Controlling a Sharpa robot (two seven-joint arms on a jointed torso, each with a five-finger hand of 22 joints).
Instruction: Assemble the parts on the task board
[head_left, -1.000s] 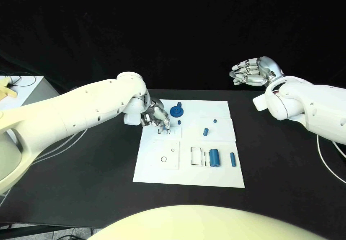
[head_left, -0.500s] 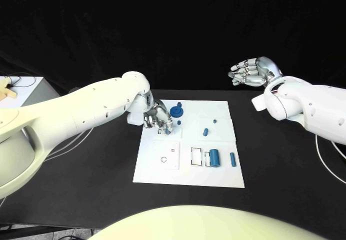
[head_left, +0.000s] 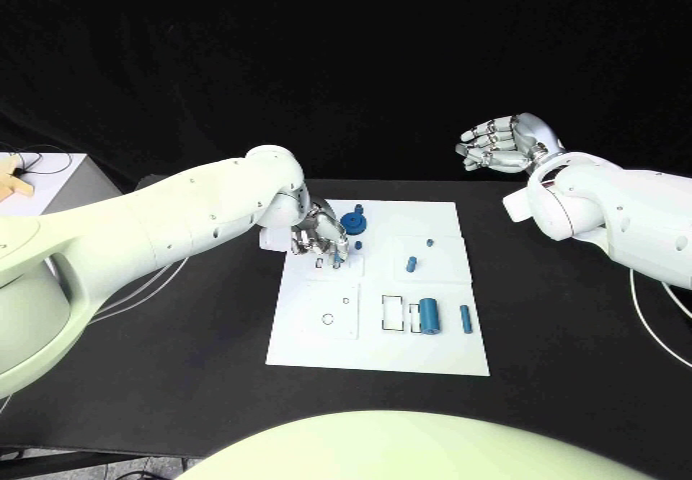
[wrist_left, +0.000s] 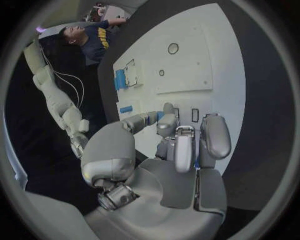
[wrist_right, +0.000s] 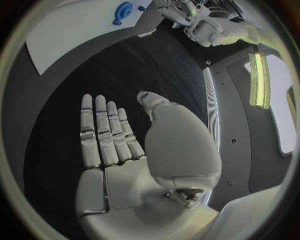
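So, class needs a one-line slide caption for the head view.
Left hand reaches down over the white board near small blue parts; right hand waits, raised and empty.

No text, label, brand, number or sign can be read in any view; the task board (head_left: 378, 350) carries only outlined shapes, a small circle at about 7 o'clock and a rectangle toward 5 o'clock of its middle, with no lettering on them
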